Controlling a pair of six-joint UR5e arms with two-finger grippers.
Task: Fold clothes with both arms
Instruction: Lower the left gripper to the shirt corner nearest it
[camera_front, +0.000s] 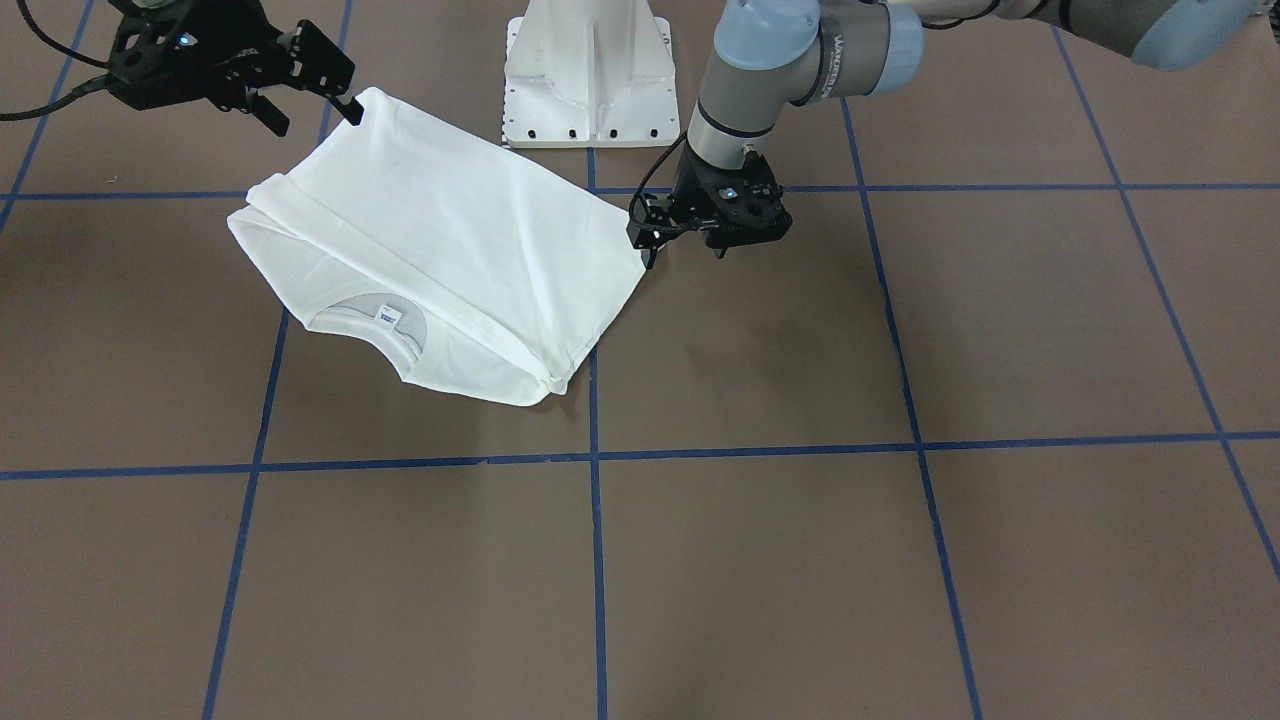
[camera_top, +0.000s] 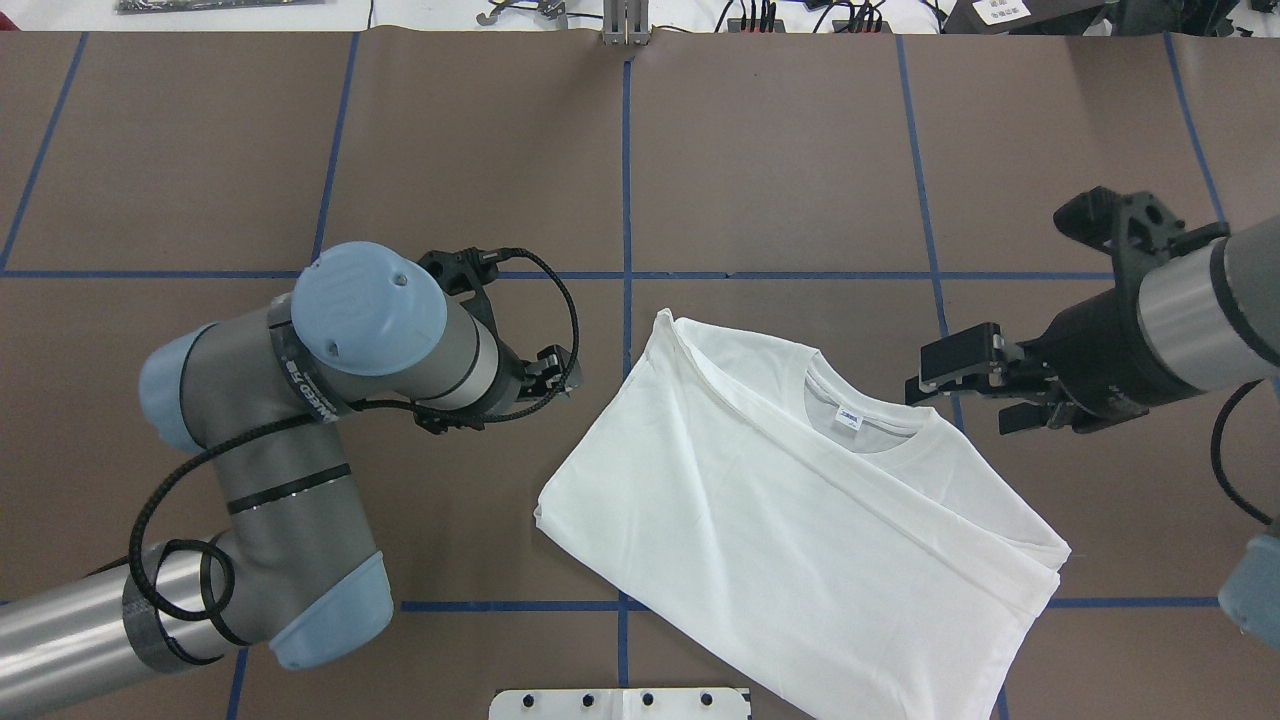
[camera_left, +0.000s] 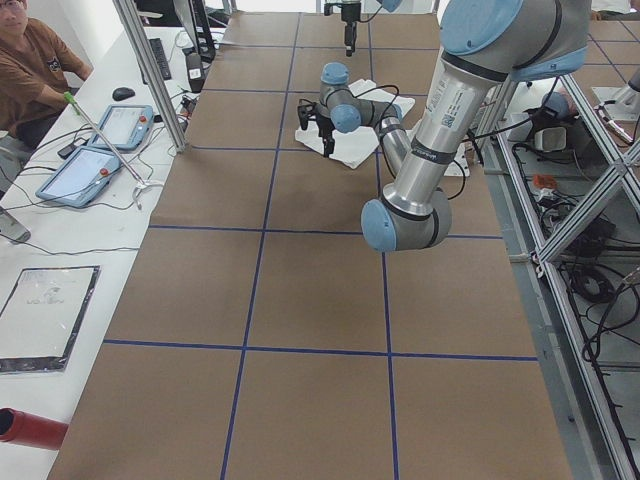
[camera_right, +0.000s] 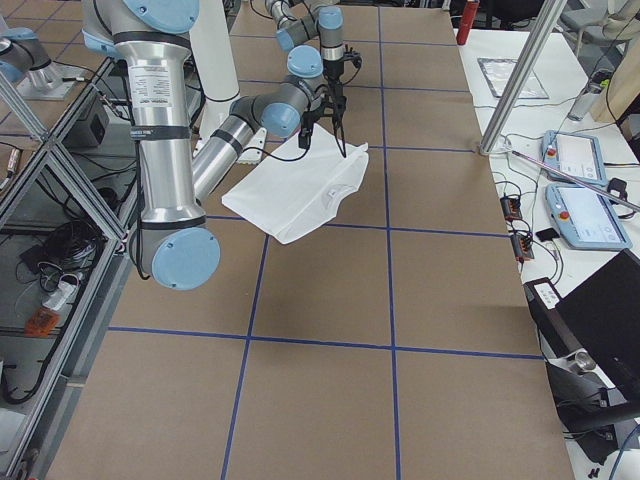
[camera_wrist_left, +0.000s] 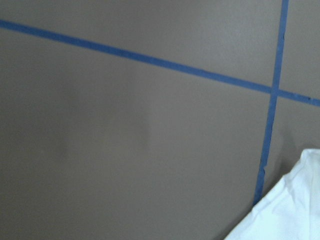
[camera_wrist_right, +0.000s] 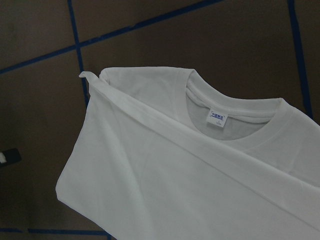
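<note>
The white shirt (camera_front: 440, 240) lies folded on the brown table, its ribbed collar and small label (camera_front: 388, 316) facing up; it also shows in the overhead view (camera_top: 800, 520). Printed text shows on the label. My left gripper (camera_front: 686, 248) is open and empty, low beside the shirt's corner, and is largely hidden under its arm in the overhead view (camera_top: 550, 372). My right gripper (camera_front: 312, 115) is open and empty, held above the shirt's opposite corner, and also shows in the overhead view (camera_top: 975, 392). The right wrist view looks down on the collar (camera_wrist_right: 235, 117).
The white pedestal base (camera_front: 590, 70) stands just behind the shirt. Blue tape lines (camera_front: 596, 455) grid the table. An operator (camera_left: 30, 60) sits at a side desk with tablets (camera_left: 100, 150) beyond the table's far edge.
</note>
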